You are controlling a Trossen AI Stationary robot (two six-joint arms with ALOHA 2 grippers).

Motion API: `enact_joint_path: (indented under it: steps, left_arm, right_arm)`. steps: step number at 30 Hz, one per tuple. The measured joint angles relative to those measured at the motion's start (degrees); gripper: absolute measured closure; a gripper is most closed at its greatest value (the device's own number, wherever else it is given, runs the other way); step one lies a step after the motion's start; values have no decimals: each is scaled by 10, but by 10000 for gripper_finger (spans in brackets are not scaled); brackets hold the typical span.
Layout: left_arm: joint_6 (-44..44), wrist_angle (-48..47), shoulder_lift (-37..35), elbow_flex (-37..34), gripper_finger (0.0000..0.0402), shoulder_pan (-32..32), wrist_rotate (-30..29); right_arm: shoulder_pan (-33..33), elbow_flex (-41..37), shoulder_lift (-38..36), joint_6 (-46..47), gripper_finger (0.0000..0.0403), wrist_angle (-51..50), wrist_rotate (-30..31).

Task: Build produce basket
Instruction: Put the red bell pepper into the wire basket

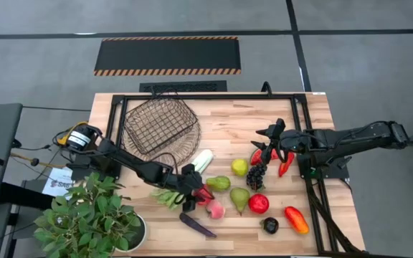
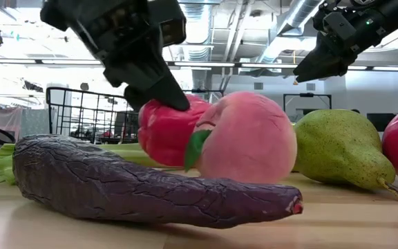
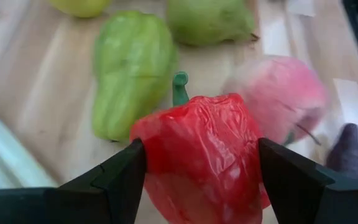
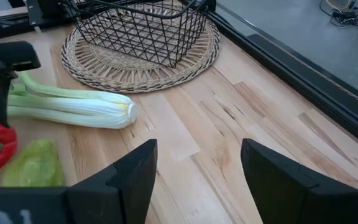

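Note:
My left gripper (image 1: 196, 190) (image 3: 201, 180) is shut on a red pepper (image 1: 205, 193) (image 2: 168, 131) among the produce in the table's near middle. Beside the red pepper lie a peach (image 2: 247, 138), a purple aubergine (image 2: 150, 183), a green pepper (image 3: 132, 74) and a pear (image 2: 337, 149). The wire basket (image 1: 160, 125) (image 4: 135, 25) stands with its flat bottom on a round woven mat at the far left. A celery stalk (image 4: 73, 106) lies between the mat and the fruit. My right gripper (image 1: 267, 136) (image 4: 194, 174) hangs open above the table's right middle, holding nothing. My left gripper pinches the red pepper's two opposite sides (image 3: 151, 155) between its two fingers. The green stem (image 3: 180, 87) points away from the gripper. The fingers (image 2: 161, 90) slant down from the table's left. The red pepper is lifted clear of the table.
More produce lies toward the right: a red apple (image 1: 258, 203), dark grapes (image 1: 255, 175), red chillies (image 1: 287, 163), an orange pepper (image 1: 296, 219). A potted plant (image 1: 92, 218) stands at the near left corner. A black frame (image 1: 300, 107) edges the table's far and right sides.

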Motion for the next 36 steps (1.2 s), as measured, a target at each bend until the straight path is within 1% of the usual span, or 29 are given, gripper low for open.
enact_joint_path:
  steps: [8, 13, 19, 25, 36]
  left_arm:
    - [7, -59, -1, 34, 150, 29, -2]
    - [27, -67, -3, 50, 150, 38, -2]
    - [35, -77, -48, 52, 150, 53, -6]
    - [64, -130, -127, 52, 150, 70, -64]
    - [105, -241, -295, 52, 140, 114, -227]
  right_arm:
    - [0, 0, 0, 0, 148, -2, 0]
    - [0, 0, 0, 0, 148, -4, 1]
    - [0, 0, 0, 0, 148, -4, 1]
    - [0, 0, 0, 0, 148, -4, 1]
    - [0, 0, 0, 0, 148, -4, 1]
